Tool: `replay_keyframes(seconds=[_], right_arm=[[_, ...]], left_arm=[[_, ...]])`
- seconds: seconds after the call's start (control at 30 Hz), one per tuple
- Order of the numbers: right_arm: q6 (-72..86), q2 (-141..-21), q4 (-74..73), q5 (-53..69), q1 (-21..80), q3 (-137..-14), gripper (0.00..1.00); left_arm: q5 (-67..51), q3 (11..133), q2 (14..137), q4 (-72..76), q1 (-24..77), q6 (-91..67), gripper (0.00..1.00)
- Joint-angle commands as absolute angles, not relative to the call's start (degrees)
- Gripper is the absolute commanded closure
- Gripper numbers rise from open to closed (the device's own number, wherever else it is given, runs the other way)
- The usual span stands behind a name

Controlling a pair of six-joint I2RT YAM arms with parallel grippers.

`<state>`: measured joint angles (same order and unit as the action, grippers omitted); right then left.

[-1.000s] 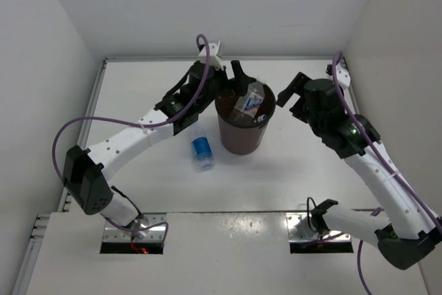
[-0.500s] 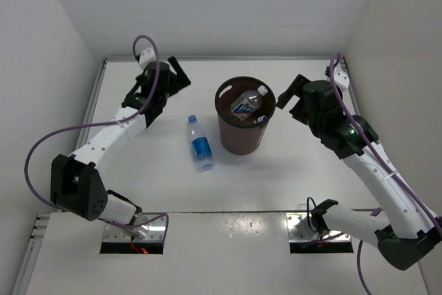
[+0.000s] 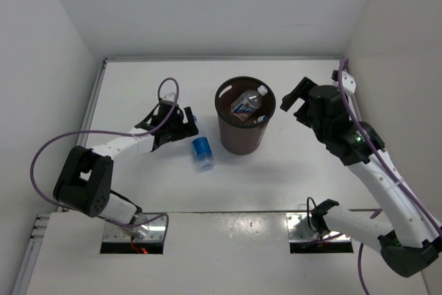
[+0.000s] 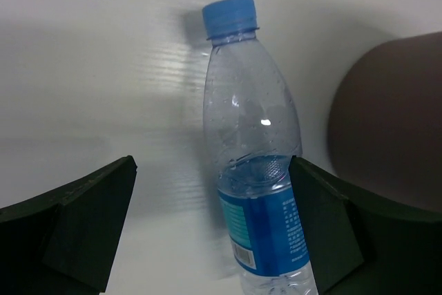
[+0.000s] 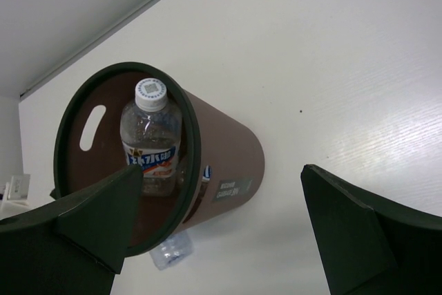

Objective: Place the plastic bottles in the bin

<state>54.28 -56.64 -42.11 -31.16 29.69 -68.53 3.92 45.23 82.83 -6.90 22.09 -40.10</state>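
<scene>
Left wrist view is cutting off the base of the blue-capped bottle, which is lying on the tabletop just beside the bin. From above, its cap end is hiding under the left claw. Inside the bin, a white-blue-label bottle is leaning against the wall; anything beneath it is hard to make out. Left claw is gaping wide, fingers still above the blue-capped bottle, contact unclear. Right claw is hanging spread and empty, right of the bin, apart from it.
</scene>
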Motion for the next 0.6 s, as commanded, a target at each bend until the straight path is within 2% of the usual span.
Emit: replay_keyframes(seconds=[0.0, 0.57], right_arm=[[55.6, -55.3, -41.5, -32.3, 29.4, -67.2, 0.01], [55.6, -54.8, -42.0, -33.3, 28.8, -66.1, 0.01]], left_arm=[[1.7, 44.5, 83.1, -2.7, 21.9, -36.8, 0.0], [1.2, 47.6, 91.6, -0.5, 24.3, -36.2, 0.0]])
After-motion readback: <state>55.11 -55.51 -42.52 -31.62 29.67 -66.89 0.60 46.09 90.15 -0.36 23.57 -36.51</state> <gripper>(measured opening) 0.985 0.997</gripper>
